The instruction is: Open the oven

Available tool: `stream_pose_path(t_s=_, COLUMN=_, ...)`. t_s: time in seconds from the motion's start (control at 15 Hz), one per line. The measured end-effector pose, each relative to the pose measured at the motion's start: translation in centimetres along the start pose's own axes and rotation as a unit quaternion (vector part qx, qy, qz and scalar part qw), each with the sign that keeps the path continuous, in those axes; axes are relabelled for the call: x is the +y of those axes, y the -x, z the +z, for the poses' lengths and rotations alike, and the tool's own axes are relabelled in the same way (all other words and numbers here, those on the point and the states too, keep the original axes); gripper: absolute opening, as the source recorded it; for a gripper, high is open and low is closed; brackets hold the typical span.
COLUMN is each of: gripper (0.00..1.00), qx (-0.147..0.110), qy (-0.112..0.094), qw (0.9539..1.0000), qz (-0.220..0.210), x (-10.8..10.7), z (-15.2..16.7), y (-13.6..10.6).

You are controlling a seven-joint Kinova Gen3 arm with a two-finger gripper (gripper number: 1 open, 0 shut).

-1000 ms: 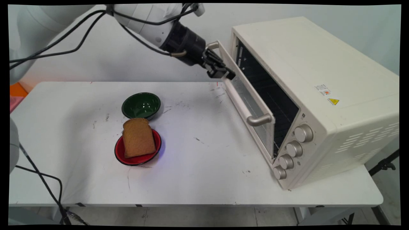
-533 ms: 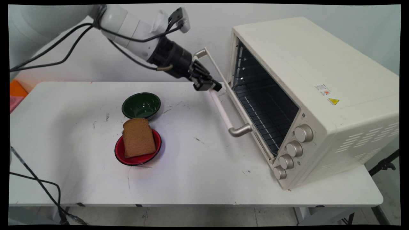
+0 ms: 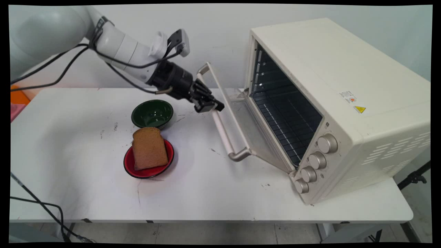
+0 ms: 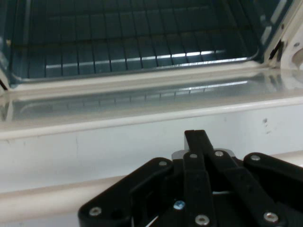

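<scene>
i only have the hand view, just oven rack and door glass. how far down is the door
observer: The toaster oven door is most of the way down, sloping, not level.
operator: where on the handle am i
observer: The gripper is shut on the door handle near its middle.
operator: anything close on that side
observer: A green bowl and a red dish with a slice of brown bread sit to the picture's left of the door, both apart from it.
</scene>
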Motion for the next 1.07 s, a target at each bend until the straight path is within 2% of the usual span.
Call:
stream_pose_path(t_s=0.67, gripper=0.00, qx=-0.008, qy=-0.015, qw=0.9998, qz=0.007, x=0.4, z=1.2, y=6.7)
stream_pose_path(t_s=1.07, gripper=0.00, qx=-0.005, qy=-0.019, qw=0.9998, qz=0.009, x=0.5, z=1.3, y=9.8)
